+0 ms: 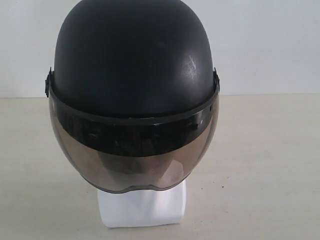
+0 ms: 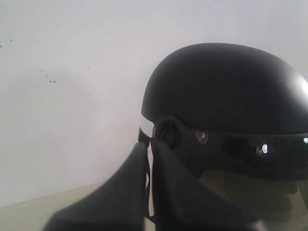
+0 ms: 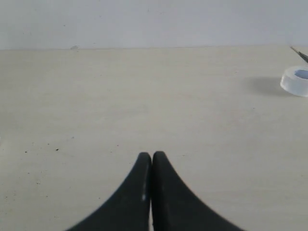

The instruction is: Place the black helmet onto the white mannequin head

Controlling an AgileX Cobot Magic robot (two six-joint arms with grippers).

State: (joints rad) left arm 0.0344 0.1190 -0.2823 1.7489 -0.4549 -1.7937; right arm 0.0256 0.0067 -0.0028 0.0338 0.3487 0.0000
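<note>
On the left: left gripper (image 2: pixel 148 144) pressed together, tips just beside the side pivot of the black helmet (image 2: pixel 226 86). At centre: helmet seated on the white mannequin head (image 1: pixel 142 205), smoky visor (image 1: pixel 135 165) down over the face, only the white base showing, upright on the table (image 1: pixel 260 165). On the right: right gripper (image 3: pixel 152 156) pressed together above the table, well apart from a tape roll (image 3: pixel 296 79).

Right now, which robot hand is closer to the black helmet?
Left. The left fingers are shut beside the black helmet; the right fingers are shut over the table, helmet out of view.
</note>
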